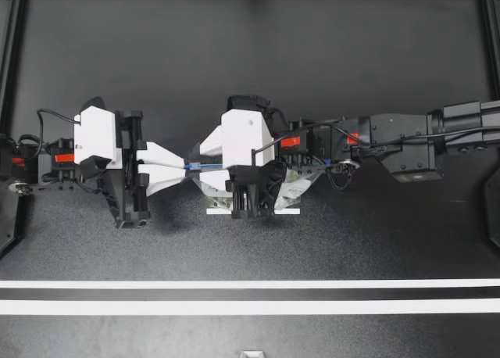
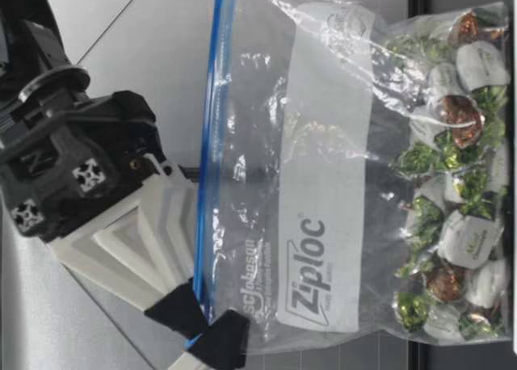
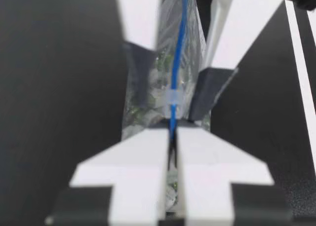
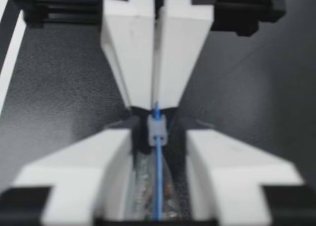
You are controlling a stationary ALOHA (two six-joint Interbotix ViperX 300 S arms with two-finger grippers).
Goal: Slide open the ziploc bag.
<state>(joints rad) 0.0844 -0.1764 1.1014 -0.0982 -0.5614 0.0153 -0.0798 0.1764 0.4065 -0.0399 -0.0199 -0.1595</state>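
From above: clamped tight with the left gripper (image 1: pixel 186 167) on the left end of the blue zip track (image 1: pixel 207 166); straddling that track just to the right with the right gripper (image 1: pixel 197 167), over the ziploc bag (image 1: pixel 301 184), mid-table.

From table height: held upright, zip on top, wrapped sweets (image 2: pixel 452 184) pooled low. Bottom-heavy by the look of it, with soft, slick film likely to buckle.

Through the left wrist: pinching the track flat, slider (image 3: pixel 173 98) just ahead between the right arm's pads (image 3: pixel 210 88), spread and seemingly not touching it.

Through the right wrist: clear gaps either side of the slider (image 4: pixel 157 131).

Best to nip the stiff slider, never the film, then draw rightward.
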